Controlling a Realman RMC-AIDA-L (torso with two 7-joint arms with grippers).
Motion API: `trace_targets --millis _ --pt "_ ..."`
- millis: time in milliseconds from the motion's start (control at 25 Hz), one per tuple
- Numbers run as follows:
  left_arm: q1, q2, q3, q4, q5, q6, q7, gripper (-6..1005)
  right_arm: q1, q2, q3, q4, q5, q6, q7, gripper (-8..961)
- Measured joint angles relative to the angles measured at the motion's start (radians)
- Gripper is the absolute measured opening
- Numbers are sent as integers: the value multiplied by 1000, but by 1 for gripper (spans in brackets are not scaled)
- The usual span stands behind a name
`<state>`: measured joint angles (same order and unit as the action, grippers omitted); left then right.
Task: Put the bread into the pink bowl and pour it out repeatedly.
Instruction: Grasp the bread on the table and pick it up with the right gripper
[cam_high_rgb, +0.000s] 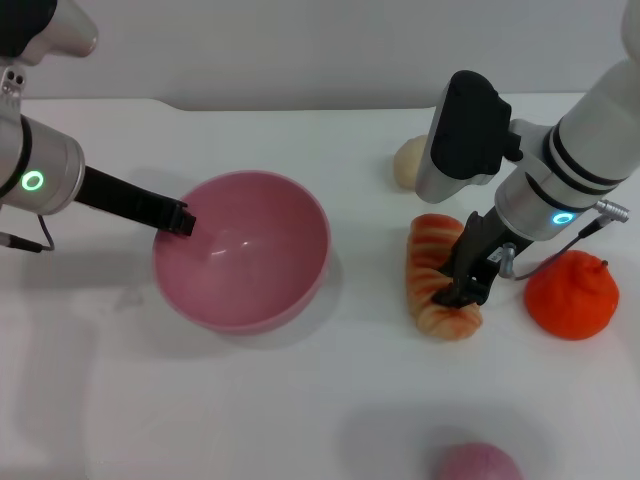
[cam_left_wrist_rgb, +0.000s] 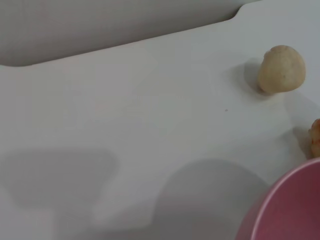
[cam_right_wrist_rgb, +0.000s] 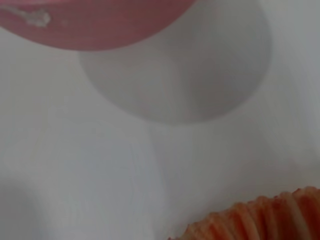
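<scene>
Bread lying flat on the white worktop, striped side up, directly under the right claw. Right claw lowered onto the loaf's near half, dark fingers straddling it and pressed against its ridged top, still closing on the bread. Loaf not lifted, underside in contact with the worktop. Orange fruit just beside the right claw on its outer side, near the loaf but apart from it. Small round beige bun beyond the right claw, farther from the robot, partly hidden behind the arm's dark housing. Ridged orange-and-cream edge of the loaf filling one corner of the right wrist view, with the bowl's pink wall across a stretch of bare worktop.

Pink bowl upright, well to the inner side of the right claw, empty inside. Left claw at the bowl's rim on the side away from the bread, dark tip reaching over the edge; grip state impossible to tell. Bowl rim and bun visible from the left wrist. Small pink rounded object near the worktop's front edge, closer to the robot than the right claw, partly cut off.
</scene>
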<state>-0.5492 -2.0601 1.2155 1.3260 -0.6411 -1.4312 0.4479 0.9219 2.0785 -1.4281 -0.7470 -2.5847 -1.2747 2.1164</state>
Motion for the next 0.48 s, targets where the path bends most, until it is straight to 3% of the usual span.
trace_targets --millis 480 --pt "0 0 1 -1 0 0 -1 46 -2 0 -14 0 0 1 0 248"
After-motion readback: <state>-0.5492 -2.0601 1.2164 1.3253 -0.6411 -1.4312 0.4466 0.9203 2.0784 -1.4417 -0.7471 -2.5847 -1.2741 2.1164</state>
